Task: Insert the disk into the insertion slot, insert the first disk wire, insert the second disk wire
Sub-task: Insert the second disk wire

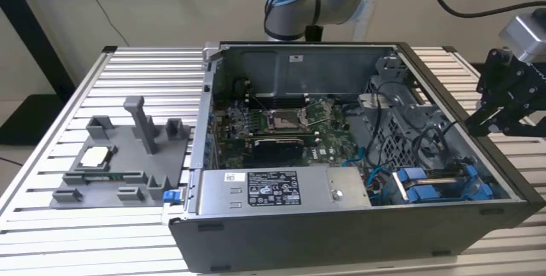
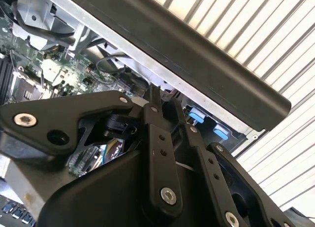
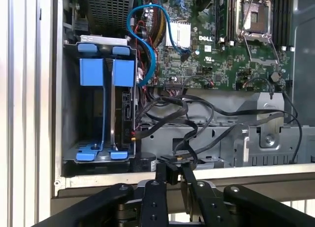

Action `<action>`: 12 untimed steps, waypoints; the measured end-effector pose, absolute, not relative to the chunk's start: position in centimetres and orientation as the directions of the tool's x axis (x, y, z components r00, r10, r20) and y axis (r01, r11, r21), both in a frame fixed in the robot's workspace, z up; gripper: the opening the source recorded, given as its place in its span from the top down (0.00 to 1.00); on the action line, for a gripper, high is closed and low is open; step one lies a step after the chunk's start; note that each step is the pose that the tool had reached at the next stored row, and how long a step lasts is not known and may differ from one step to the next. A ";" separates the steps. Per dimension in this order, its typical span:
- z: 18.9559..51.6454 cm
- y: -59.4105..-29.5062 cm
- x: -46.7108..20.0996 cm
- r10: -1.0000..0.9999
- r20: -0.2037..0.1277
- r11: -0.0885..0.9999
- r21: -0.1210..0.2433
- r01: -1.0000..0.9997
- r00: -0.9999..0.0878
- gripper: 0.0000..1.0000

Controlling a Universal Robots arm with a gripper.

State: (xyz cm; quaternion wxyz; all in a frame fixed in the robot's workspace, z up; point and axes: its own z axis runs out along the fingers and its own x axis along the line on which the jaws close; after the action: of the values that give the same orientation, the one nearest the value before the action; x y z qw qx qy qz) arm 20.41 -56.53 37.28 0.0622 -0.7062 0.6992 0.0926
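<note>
Sitting at the exterior view's left, a grey fixture tray [image 1: 162, 161] is resting on the slatted surface [image 1: 85, 241]. It is carrying a pale square chip [image 1: 94, 156] and a thin green strip [image 1: 111, 176] among its posts. Beside it the open computer case [image 1: 341, 237] is lying on its side, holding the labelled power-supply box [image 1: 282, 190] against its near wall and the green motherboard [image 1: 282, 126] behind that.

Toward the exterior view's right the insertion slot [image 1: 465, 180] is showing its blue guides. In the first wrist view the disk [image 3: 124, 109] appears to be sitting edge-on inside that slot [image 3: 71, 113] already. Farther right, the pincer [image 1: 475, 122] is hanging at the case's wall. In the first wrist view the pincer [image 3: 172, 180] is closing its fingers on the small black plug of a disk wire [image 3: 194, 145].

As I am judging it, the danger is lying in that wire. It is looping through a knot of other black cables, so any pull could be snagging them and twisting the plug askew in the grip. The plug is also sitting well apart from the disk, with black cables lying between, which could be fouling the fingers. The case rim is running just beside the fingers, so a low sweep could be striking it.
</note>
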 end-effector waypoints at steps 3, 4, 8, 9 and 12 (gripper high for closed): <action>37.3 -56.5 20.4 -0.976 -0.219 -0.015 0.042 -0.999 0.005 0.81; 37.3 -56.5 20.4 -0.976 -0.219 -0.015 0.042 -0.999 0.005 0.81; 37.3 -56.5 20.4 -0.975 -0.220 -0.015 0.042 -0.999 0.005 0.81; 37.3 -56.5 20.4 -0.975 -0.220 -0.015 0.042 -0.999 0.005 0.81; 37.3 -56.5 20.4 -0.975 -0.221 -0.015 0.042 -0.999 0.005 0.84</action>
State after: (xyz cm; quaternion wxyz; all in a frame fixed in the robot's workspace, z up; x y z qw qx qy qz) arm 20.41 -56.53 37.28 0.0634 -0.7061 0.6990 0.0938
